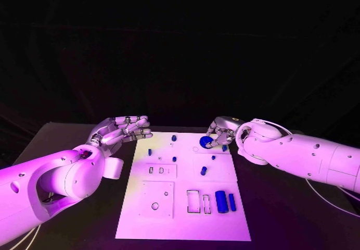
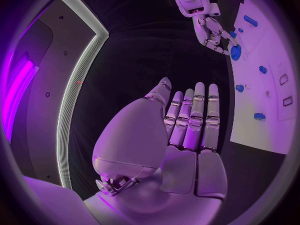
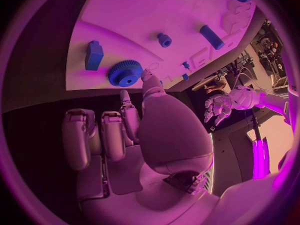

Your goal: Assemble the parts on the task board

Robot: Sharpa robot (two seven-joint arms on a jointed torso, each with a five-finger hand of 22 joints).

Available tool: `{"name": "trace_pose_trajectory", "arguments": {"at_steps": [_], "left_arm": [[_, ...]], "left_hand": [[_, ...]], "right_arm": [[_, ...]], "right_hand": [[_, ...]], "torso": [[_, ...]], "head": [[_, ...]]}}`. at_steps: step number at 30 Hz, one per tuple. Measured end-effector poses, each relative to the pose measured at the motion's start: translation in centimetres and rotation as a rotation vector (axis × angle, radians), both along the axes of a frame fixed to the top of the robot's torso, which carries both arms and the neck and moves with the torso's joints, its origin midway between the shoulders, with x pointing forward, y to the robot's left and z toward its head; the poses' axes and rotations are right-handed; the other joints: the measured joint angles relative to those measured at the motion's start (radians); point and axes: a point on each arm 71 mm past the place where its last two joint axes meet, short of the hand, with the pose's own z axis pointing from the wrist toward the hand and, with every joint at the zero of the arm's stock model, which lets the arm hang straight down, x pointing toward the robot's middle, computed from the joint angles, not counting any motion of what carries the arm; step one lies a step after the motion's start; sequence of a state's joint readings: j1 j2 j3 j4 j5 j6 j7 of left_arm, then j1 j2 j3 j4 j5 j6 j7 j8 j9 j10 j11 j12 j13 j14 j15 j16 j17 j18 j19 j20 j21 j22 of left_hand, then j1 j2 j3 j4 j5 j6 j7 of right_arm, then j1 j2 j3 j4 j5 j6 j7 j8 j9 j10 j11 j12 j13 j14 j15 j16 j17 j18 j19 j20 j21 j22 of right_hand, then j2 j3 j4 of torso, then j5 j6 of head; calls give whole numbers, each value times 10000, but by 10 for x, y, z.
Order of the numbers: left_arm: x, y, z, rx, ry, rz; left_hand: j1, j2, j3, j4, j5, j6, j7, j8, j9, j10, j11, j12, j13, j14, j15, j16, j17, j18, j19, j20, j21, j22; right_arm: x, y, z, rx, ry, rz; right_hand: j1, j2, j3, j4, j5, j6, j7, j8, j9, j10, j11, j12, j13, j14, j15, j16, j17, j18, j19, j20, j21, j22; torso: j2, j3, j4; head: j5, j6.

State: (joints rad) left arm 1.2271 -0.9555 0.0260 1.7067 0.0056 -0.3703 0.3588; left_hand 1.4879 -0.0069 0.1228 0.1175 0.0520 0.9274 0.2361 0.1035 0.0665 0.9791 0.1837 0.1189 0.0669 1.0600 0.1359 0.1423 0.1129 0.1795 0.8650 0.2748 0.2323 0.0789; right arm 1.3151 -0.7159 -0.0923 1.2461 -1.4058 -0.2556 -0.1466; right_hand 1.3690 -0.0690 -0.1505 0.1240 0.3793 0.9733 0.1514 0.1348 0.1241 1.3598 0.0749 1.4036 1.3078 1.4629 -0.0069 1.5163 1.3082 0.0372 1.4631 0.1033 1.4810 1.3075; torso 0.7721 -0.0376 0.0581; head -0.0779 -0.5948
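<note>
Nearest the robot, on the front end of the white task board (image 1: 183, 219), a large blue cylinder (image 1: 221, 201) lies beside a slimmer blue bar (image 1: 232, 202), next to two narrow upright slots. Further along, near the board's middle, a small blue peg (image 1: 203, 170) rests on the plate, with smaller blue pieces dotted beyond it. To the board's left, the left hand (image 1: 122, 130) hovers over the black table (image 1: 45, 143), just off the board's far left corner; the left wrist view shows its fingers (image 2: 195, 120) straight, close side by side, holding nothing. At the far right end of the board, the right hand (image 1: 219, 134) reaches down to a round blue gear (image 1: 205, 141). In the right wrist view one fingertip touches the gear's toothed rim, while the other fingers (image 3: 94, 135) are curled back; whether it actually grips the gear cannot be told. A blue block (image 3: 94, 55) stands just beside the gear.
</note>
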Motion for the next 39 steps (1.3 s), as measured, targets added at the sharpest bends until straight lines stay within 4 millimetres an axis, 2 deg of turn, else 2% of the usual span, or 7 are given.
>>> {"name": "trace_pose_trajectory", "arguments": {"at_steps": [14, 21, 30, 32, 33, 36, 39], "left_arm": [[0, 0, 0, 7, 26, -1], [0, 0, 0, 7, 32, -4], [1, -1, 0, 7, 41, -7], [1, -1, -1, 7, 43, -6], [1, -1, -1, 8, 44, -5], [1, -1, -1, 9, 48, -5], [1, -1, -1, 10, 52, -5]], "left_hand": [[0, 0, -1, 0, 0, 0, -1, 0, 0, 0, 0, 0, 0, 0, 0, 0, -1, -1, 0, 0, 0, 1], [0, 0, -1, 1, 0, -1, -1, 0, 0, 0, 0, 0, 0, 0, 0, 0, -2, -1, 0, 0, 0, 2], [0, 1, 28, -28, 0, -1, -1, 0, 0, 0, 0, 0, 0, 0, 0, 0, 6, 0, 0, 0, 0, 2], [0, 1, 27, -28, 0, -1, -1, 0, 0, -1, 0, 0, 0, 0, 0, 0, 6, 0, 0, 0, 0, 2], [0, 1, 27, -28, 0, -1, -1, 0, 0, 0, 0, 0, 0, -1, 0, 0, 6, -1, -1, 0, 0, 2], [0, 1, 27, -28, 0, 0, -1, 0, 0, -1, 0, 0, 0, 0, 0, 0, 6, -1, 0, 0, 0, 2], [0, 1, 27, -28, 0, -1, -2, 0, 0, 0, 0, 0, 0, 0, 0, 0, 5, -1, -1, 0, 0, 2]], "right_arm": [[6, -1, -6, -154, 198, -147], [8, -1, -7, -133, 298, -207], [10, -1, -7, -17, 387, -277], [10, -1, -7, -1, 398, -285], [11, -1, -7, 9, 404, -288], [11, 0, -7, 25, 406, -283], [11, 0, -7, 8, 389, -265]], "right_hand": [[53, 53, -38, 16, 97, -35, 36, 0, -1, -1, 0, 26, 4, 34, 34, 96, -2, 0, -1, 0, 115, -1], [-4, 215, -108, 85, 409, -35, 37, 0, -2, -1, 0, 76, 2, 34, 34, 145, -3, 1, 35, 36, 156, 7], [8, 307, -94, 156, 541, -36, 38, 40, 14, -1, -1, 155, 2, 34, 34, 175, -3, 2, 35, 36, 157, 6], [34, 411, -65, 184, 540, -35, 37, 60, 29, 9, -10, 164, 1, 34, 34, 213, -4, 1, 34, 36, 158, 5], [82, 458, -65, 184, 540, 27, -26, 108, 42, 56, -57, 185, 1, 34, 33, 213, -4, 1, 34, 36, 206, 5], [280, 656, 148, 110, 155, 232, -107, 225, 82, 123, -125, 220, 10, 34, 33, 213, -4, 1, 34, 36, 243, 5], [397, 756, 329, 14, -51, 369, -169, 236, 88, 198, -200, 269, 34, 34, 33, 254, -5, 1, 34, 36, 293, 4]], "torso": [[2, 10, 0], [3, 7, -1], [3, 5, 2], [3, 5, 2], [3, 6, 2], [3, 4, 1], [3, 3, -1]], "head": [[-8, -16], [-20, -41], [-15, -60], [-14, -65], [-14, -67], [-22, -79], [-24, -80]]}}
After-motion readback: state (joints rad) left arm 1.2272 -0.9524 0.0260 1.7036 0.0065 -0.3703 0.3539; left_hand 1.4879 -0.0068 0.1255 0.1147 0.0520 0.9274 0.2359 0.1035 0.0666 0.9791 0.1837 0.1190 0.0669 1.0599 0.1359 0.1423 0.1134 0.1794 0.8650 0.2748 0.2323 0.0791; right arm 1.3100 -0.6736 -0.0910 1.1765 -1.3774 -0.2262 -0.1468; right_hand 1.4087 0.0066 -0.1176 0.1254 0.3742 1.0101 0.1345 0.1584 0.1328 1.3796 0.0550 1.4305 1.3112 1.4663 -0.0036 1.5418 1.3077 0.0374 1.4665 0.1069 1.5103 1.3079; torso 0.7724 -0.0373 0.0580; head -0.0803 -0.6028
